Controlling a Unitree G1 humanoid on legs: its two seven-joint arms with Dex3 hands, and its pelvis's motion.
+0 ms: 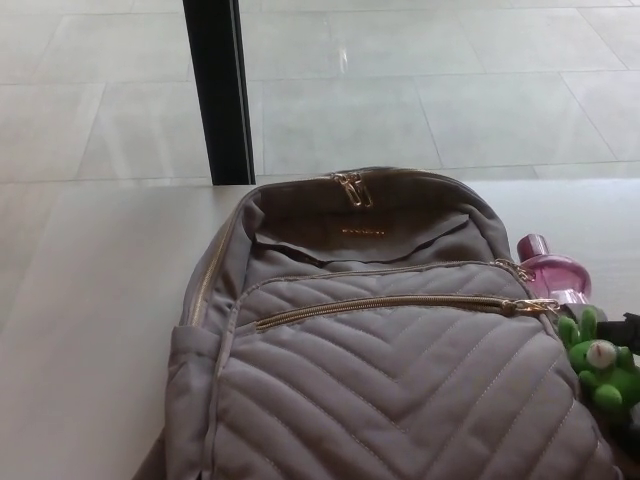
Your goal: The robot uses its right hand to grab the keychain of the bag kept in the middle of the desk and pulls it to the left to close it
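Note:
A grey quilted backpack lies on the pale desk, its top towards the far edge. A gold zipper runs across the front pocket, and its pull sits at the right end. A green frog keychain hangs from that pull against the bag's right side. Only a dark sliver of my right hand shows at the picture's right edge, just right of the frog and slightly above it. Contact with the frog cannot be made out. My left hand is out of sight.
A pink bottle stands in the bag's right side pocket, just above the frog. A black post rises behind the desk's far edge, with tiled floor beyond it. Two more gold pulls sit at the bag's top.

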